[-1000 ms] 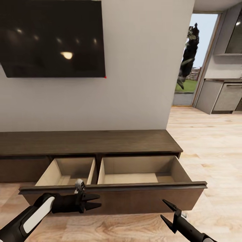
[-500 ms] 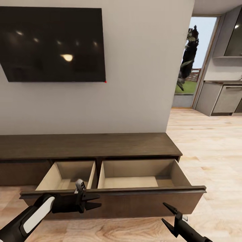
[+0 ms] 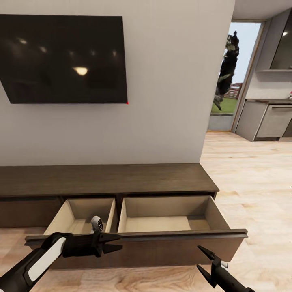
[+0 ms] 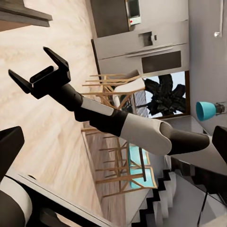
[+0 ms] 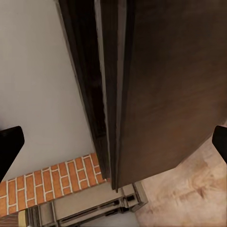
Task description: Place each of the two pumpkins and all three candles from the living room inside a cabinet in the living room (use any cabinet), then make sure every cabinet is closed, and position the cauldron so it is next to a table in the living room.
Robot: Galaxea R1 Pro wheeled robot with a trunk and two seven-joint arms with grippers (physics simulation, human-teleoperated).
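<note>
The long dark brown cabinet (image 3: 101, 178) stands against the wall under the TV. Its wide drawer front (image 3: 162, 245) is pulled out, showing two pale beige compartments (image 3: 162, 223) whose visible floors are bare. My left gripper (image 3: 120, 241) hovers open just in front of the drawer front's left half. My right gripper (image 3: 198, 256) is open too, low and in front of the drawer's right end; it also appears open in the left wrist view (image 4: 29, 61). The right wrist view looks closely at the cabinet's dark wood (image 5: 165, 85). Pumpkins, candles and cauldron are out of view.
A black TV (image 3: 65, 59) hangs on the white wall above the cabinet. To the right, wooden floor (image 3: 251, 170) leads past a doorway (image 3: 231, 81) to grey kitchen units (image 3: 267, 117). Wooden chairs (image 4: 113, 85) stand behind me.
The head camera has moved, so the TV and cabinet sit lower in the picture. The drawer stays open and both grippers hold nearly the same places.
</note>
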